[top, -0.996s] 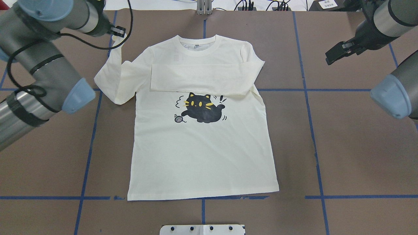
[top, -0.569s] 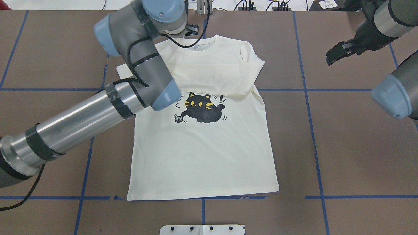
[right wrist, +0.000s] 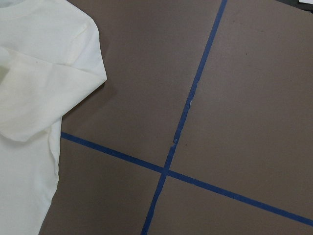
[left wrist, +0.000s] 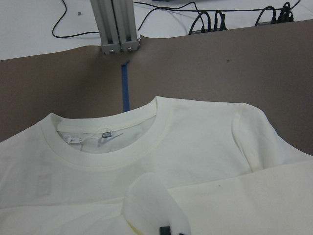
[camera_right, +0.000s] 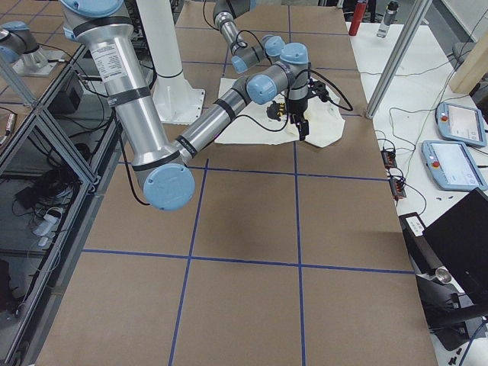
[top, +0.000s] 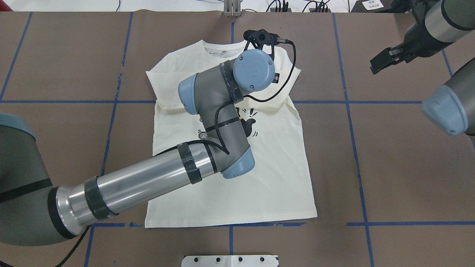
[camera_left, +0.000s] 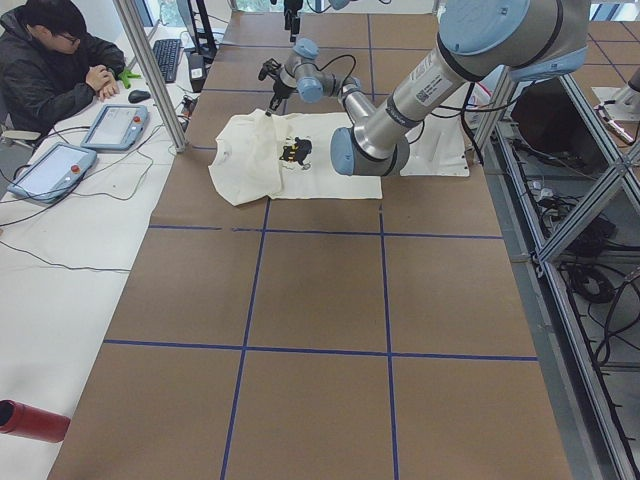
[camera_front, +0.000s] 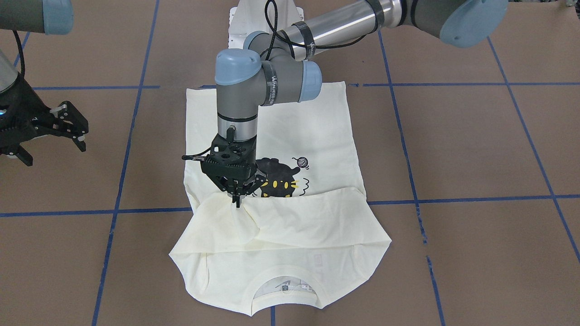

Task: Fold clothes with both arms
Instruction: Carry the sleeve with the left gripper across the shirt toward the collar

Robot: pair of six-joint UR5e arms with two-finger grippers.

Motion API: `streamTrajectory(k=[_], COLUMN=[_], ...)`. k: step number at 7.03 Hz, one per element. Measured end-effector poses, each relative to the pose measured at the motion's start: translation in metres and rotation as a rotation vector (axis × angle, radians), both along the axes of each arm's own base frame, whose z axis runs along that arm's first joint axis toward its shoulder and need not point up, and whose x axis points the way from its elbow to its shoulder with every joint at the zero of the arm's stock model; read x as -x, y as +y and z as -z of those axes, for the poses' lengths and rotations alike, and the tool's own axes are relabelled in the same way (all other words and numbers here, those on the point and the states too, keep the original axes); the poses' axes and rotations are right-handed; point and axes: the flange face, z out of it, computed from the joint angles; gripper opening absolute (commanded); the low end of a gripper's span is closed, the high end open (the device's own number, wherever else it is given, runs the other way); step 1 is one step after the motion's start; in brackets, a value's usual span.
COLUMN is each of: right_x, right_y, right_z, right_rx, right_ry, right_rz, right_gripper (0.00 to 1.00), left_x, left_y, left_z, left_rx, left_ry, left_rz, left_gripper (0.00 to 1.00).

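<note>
Shirt point(camera_front: 317, 136) laid flat at centre of table point(camera_front: 453, 136), print side up, collar away from robot. Left gripper point(camera_front: 236, 199) clenched on sleeve point(camera_front: 294, 213) end, held low over chest, judged for laying sleeve across body. Right gripper point(camera_front: 56, 153) spread, empty, held well off shirt, likely to leave fold path free. Fabric cream; black cat print point(camera_front: 278, 183) partly covered by sleeve; hem straight.

1. Brown table covering point(top: 408, 167), divided into squares by blue tape lines point(top: 371, 102).
2. Aluminium post point(left wrist: 115, 24) at the far edge, with black cable plugs point(left wrist: 210, 22) beside it.
3. White side bench point(camera_left: 60, 260) carrying tablet-like pendants point(camera_left: 115, 125), a keyboard point(camera_left: 165, 58) and a red cylinder point(camera_left: 30, 420).
4. Seated person point(camera_left: 50, 70) in dark clothing at that bench.
5. Open metal framework point(camera_left: 590, 230) along the opposite side, with cables on the floor below.
</note>
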Motion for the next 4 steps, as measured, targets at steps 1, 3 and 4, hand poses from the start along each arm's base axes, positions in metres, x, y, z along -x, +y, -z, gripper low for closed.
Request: streamTrajectory(k=[1, 3, 4], right_x=[0.0, 0.0, 0.0], right_y=[0.0, 0.0, 0.0], right_z=[0.0, 0.0, 0.0], right_rx=[0.0, 0.0, -0.001], right_ry=[0.0, 0.001, 0.001], right_rz=[0.0, 0.0, 0.0], right_gripper=[1.0, 1.0, 1.0], left_x=[-0.011, -0.02, -0.021], left_y=[0.007, 0.017, 0.021], left_z=[0.003, 0.009, 0.014], left_rx=[-0.016, -0.047, -0.066], left_ry=[0.02, 0.066, 0.109], left_rz=[-0.01, -0.022, -0.028], left_gripper=[0.0, 1.0, 1.0])
